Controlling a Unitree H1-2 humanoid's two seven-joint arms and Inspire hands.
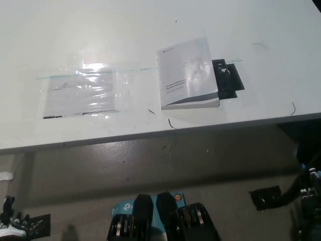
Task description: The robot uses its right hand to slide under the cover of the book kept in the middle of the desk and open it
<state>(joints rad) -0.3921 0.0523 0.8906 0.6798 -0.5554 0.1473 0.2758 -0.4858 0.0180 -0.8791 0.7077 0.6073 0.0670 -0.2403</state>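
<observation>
A white paperback book lies shut on the white desk, right of centre, its bottom edge toward the desk's front. A black flat piece sticks out from under the book's right side. My black right hand hangs low at the picture's right edge, below the desk and far from the book; its fingers are too dark to read. Only a sliver of my white left hand shows at the bottom left corner, also below desk level.
A clear plastic sheet is taped flat on the desk left of the book, glaring under the light. The desk's front edge runs across the picture. A black patch lies on the grey floor at the lower right.
</observation>
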